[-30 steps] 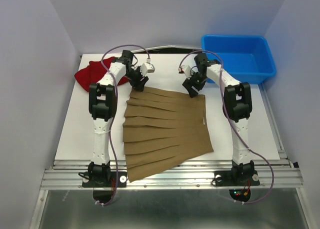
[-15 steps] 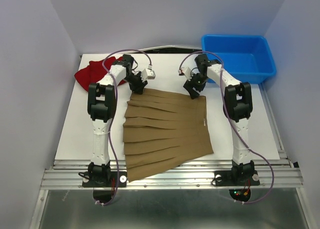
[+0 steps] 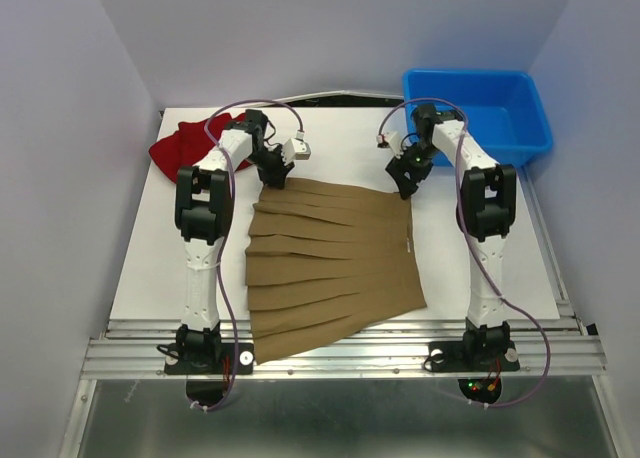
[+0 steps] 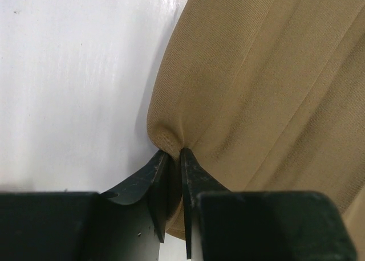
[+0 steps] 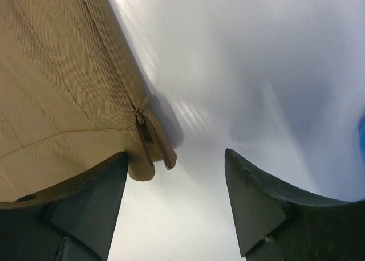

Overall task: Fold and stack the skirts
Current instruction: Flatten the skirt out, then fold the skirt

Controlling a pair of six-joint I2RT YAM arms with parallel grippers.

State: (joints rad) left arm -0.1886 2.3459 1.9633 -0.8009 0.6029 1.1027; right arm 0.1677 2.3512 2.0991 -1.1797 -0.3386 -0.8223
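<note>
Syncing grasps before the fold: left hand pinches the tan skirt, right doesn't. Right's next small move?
Probably nudge the right hand over the zipper corner of the tan skirt and close. Its jaws stand open, that corner barely inside the gap by one finger, while the left hand pinches the other far corner.

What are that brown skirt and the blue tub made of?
The tan skirt looks like matte woven twill, maybe cotton: fine diagonal ribs show up close. The blue bin seems moulded plastic: smooth, faintly glossy, rounded rim.
</note>
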